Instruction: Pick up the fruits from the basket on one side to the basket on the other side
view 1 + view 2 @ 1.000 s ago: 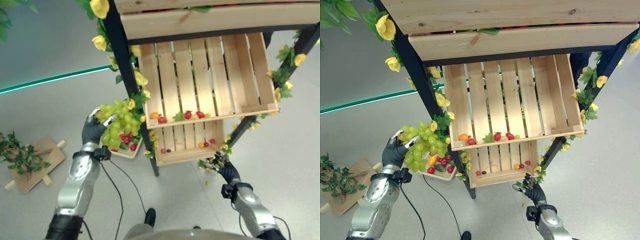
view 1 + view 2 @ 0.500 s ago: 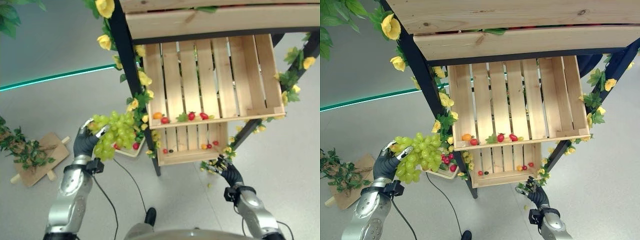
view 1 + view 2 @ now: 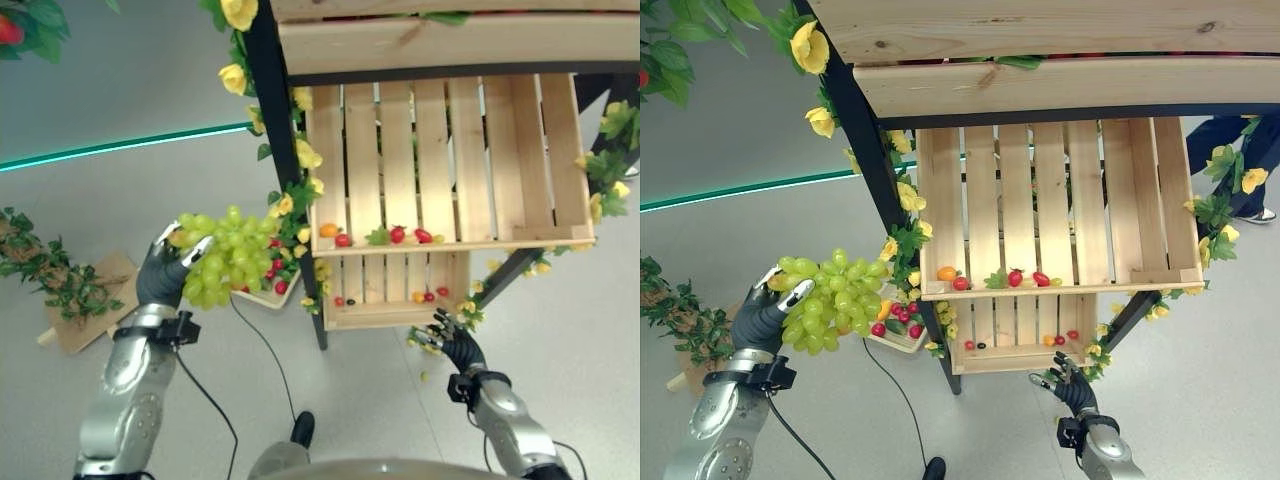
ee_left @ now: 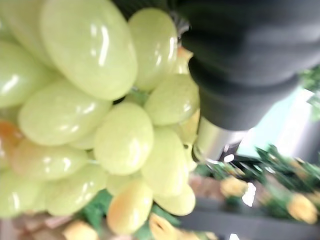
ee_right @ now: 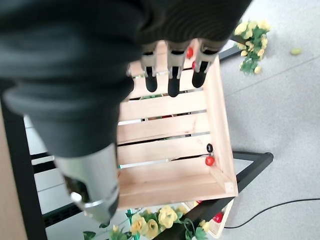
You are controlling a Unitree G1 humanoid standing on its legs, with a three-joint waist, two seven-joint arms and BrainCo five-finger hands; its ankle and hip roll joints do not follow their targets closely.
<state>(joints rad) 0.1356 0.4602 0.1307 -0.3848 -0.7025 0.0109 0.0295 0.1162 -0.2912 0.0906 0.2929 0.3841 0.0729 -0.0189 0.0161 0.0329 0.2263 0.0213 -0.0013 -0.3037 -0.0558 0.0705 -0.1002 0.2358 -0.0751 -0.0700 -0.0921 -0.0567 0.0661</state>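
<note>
Beside the stand: a large bunch of green grapes (image 3: 830,300) is held up off the grey floor (image 3: 120,190), left of the black metal post (image 3: 875,180) of the wooden shelf stand.
Left hand: the left hand (image 3: 758,312) is seen curled round the bunch's left end, one silver-tipped finger (image 3: 798,293) laid across the top berries; in its wrist view the pale green berries (image 4: 100,125) are pressed right up against the dark ribbed cover.
Grapes' place: the bunch is carried high up, left of the small pale tray of red fruits (image 3: 902,328) that is set on the floor at the foot of the post.
Middle crate: small red, orange and green fruits (image 3: 385,236) are gathered along the front edge of the slatted wooden crate (image 3: 450,150).
Lower crate: a few small red and orange fruits (image 3: 425,296) are lined up by the front wall of the lower wooden crate (image 3: 1015,355).
Right hand: the right hand (image 3: 452,342) is held low by the lower crate's front right corner, fingers (image 5: 172,75) straight and spread a little, nothing gripped.
Trimmings: yellow artificial flowers (image 3: 300,155) are strung down the post.
Far left: a leafy sprig on a wooden board (image 3: 75,290) is lying on the floor.
</note>
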